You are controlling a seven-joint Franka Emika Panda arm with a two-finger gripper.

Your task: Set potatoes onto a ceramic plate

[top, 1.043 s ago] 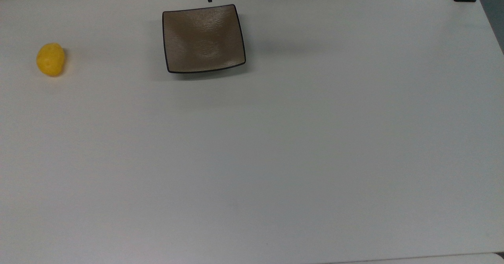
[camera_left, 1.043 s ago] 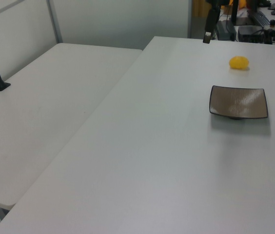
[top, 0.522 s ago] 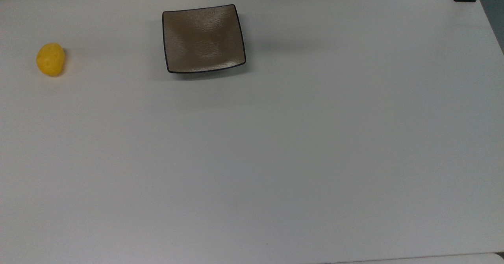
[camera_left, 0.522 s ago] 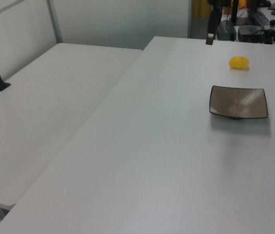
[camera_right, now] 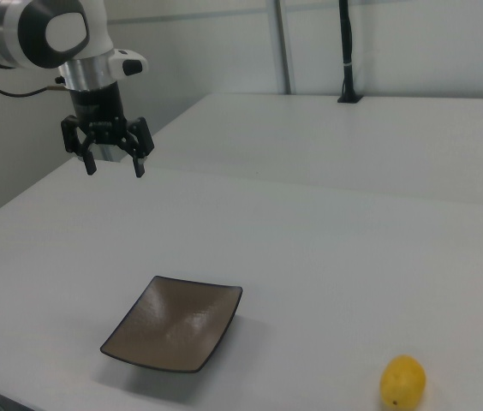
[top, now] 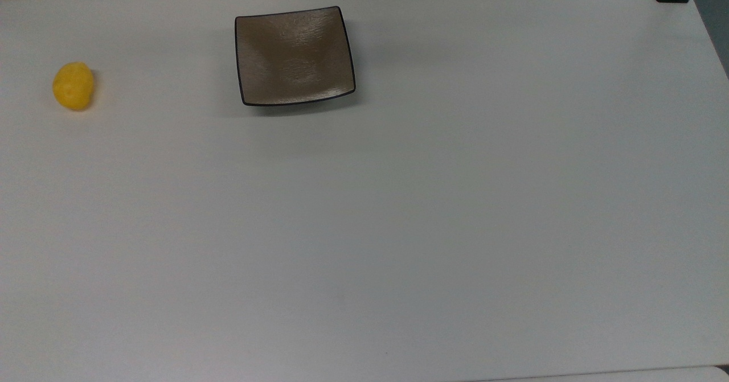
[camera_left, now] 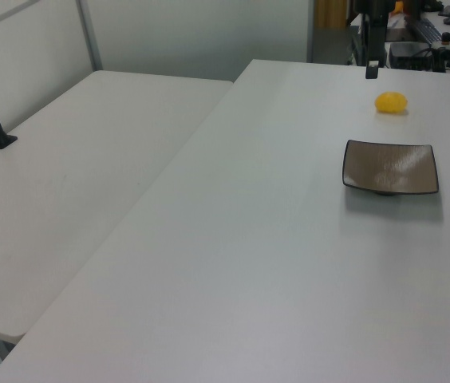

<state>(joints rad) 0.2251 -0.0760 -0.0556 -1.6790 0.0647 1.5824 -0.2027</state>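
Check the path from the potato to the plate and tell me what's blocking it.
Nothing visible blocks it. The potato lies on bare table, apart from the ceramic plate, which holds nothing. The gripper hangs open above the table, beyond the plate in the right view.

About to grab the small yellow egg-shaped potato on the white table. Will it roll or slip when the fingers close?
The small yellow egg-shaped potato is rounded with no flat face, so a nudge would probably roll it. Its skin looks smooth, so it may squirt out of an off-centre pinch. The open gripper hangs well away from it, beyond the square brown ceramic plate.
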